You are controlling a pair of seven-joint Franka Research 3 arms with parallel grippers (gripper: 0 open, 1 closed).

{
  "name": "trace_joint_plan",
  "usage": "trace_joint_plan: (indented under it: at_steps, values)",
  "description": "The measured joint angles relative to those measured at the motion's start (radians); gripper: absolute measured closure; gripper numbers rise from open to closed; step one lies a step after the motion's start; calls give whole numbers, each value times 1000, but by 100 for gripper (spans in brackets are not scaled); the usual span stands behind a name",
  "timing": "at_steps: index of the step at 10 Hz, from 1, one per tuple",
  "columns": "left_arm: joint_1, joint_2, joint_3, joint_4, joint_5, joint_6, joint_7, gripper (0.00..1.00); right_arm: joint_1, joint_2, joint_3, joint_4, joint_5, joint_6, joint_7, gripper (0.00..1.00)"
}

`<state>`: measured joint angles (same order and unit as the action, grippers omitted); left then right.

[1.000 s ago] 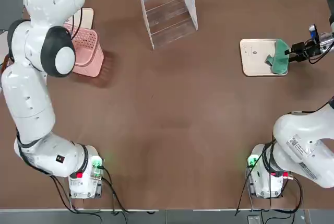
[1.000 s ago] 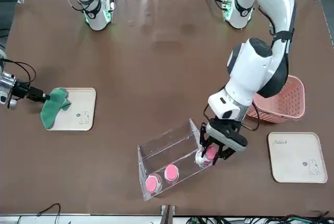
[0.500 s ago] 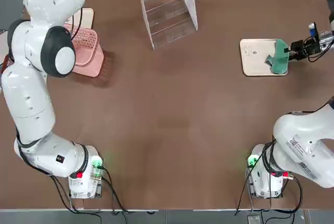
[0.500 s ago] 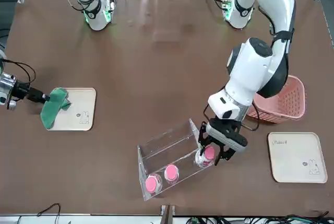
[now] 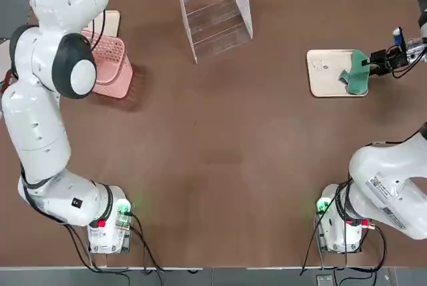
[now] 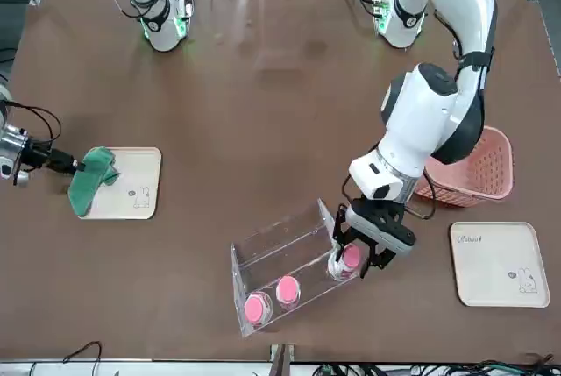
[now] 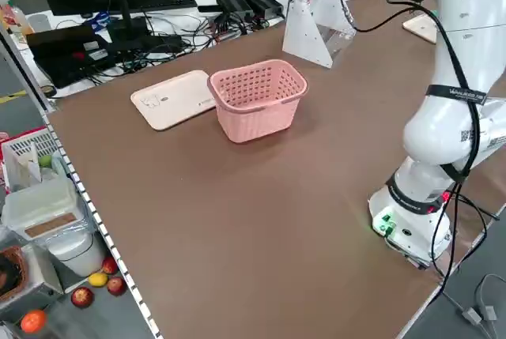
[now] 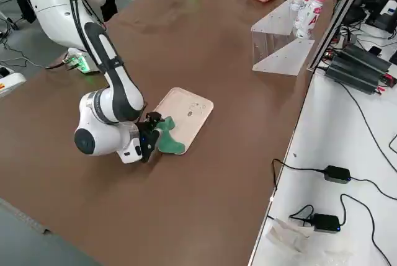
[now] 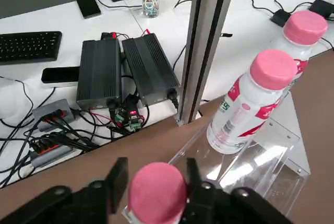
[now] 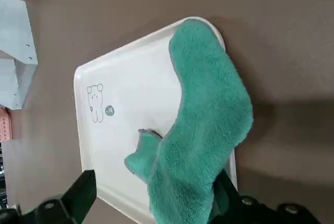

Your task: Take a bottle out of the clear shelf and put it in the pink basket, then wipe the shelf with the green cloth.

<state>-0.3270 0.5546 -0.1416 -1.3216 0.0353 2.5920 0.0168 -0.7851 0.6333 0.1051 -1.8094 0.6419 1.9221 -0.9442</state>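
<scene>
From the top, the clear shelf [image 5: 215, 21] sits at the desk's far edge, the pink basket [image 5: 107, 66] to its left, near the left arm. From the front, the left gripper [image 6: 354, 258] jaws stand open around the upright bottle [image 6: 345, 260] at the shelf's end, apparently wider than half a second ago. The left wrist view confirms fingers flanking the pink cap. The right gripper [image 6: 54, 161] stays spread beside the green cloth [image 6: 89, 180].
</scene>
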Motion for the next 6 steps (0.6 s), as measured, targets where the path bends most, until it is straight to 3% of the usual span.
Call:
trace_joint_plan:
  at_steps: [6]
  values:
    - [-1,-3,-4,3,28,0,-45,57,20,0,2,0,1,27,36,6]
